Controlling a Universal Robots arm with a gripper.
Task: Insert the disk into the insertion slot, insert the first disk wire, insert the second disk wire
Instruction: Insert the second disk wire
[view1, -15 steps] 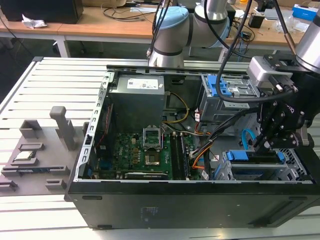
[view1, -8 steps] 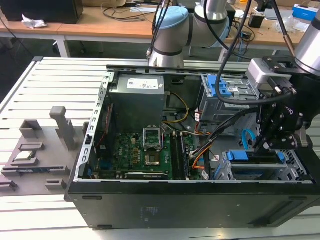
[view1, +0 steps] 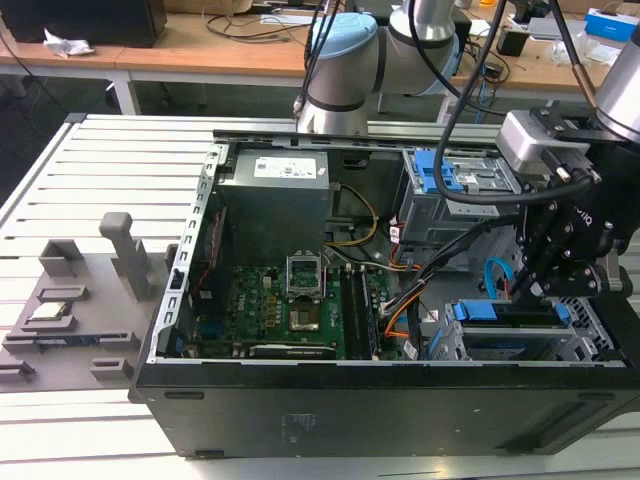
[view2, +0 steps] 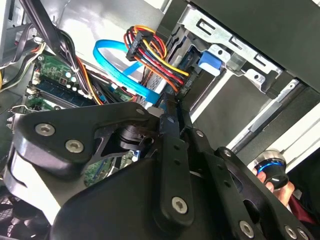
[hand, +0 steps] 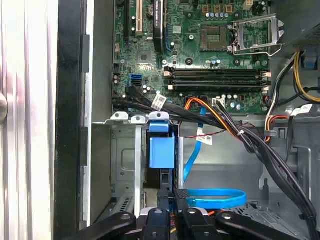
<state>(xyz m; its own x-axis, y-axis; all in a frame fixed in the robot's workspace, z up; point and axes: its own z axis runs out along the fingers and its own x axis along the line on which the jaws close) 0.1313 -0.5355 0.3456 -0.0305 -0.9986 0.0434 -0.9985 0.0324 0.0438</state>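
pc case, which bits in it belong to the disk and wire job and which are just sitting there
Belong to the job:
- disk, seated in the insertion slot
- first disk wire, its plug near the gripper
- second disk wire, looped beside the gripper

Just there:
- motherboard
- power supply
- taller grey cage with a blue latch
- grey fixture blocks on the table

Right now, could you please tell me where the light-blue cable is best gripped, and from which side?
Probably on the straight stretch of the second disk wire just past its loop, pinching across its two flat faces. It is a thin ribbon, so its edges offer little hold, and the springy loop would likely flex. Come in through the computer case's open side.
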